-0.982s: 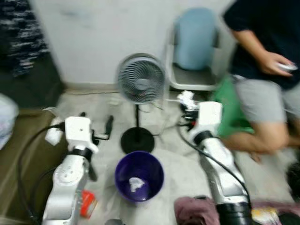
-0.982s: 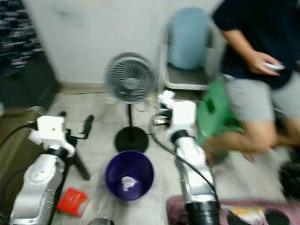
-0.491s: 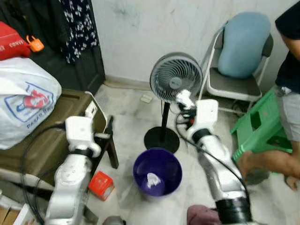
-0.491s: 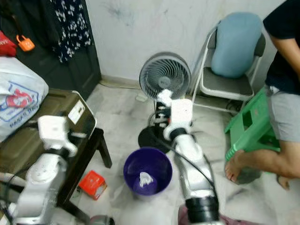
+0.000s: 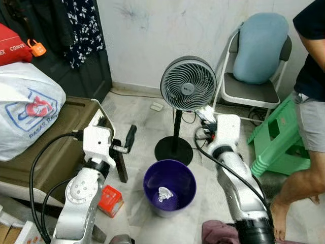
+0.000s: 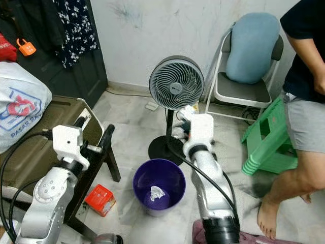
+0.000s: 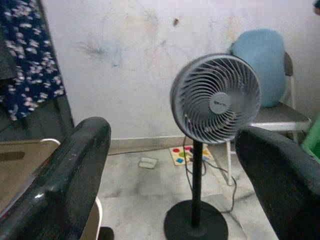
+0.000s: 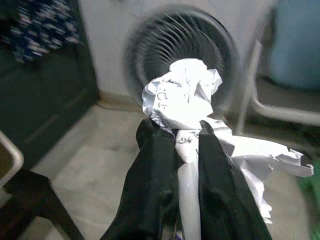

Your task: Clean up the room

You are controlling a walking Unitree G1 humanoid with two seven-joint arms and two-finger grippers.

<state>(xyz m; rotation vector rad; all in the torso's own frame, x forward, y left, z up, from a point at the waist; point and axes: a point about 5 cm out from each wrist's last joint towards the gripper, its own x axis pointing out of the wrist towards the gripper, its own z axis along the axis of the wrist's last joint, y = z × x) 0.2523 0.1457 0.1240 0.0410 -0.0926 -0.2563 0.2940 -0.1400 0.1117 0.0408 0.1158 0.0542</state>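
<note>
Now the right gripper (image 8: 182,150) is clamped on crumpled paper (image 8: 182,97), held short of the purple bin's (image 6: 159,178) near rim, the bin farther from the robot; left gripper (image 7: 170,165) spread wide, idle.

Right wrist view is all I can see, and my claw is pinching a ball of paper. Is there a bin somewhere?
Observer: Yes. A purple bin stands on the floor by the fan base. It is lower than the right claw with your ball of paper, and farther from the robot.
Operator: Is anything in it?
Observer: One crumpled white scrap lies at its bottom.
Operator: What's my other claw doing?
Observer: The left claw is open and holds nothing. It is raised beside the corner of a brown table.
</note>
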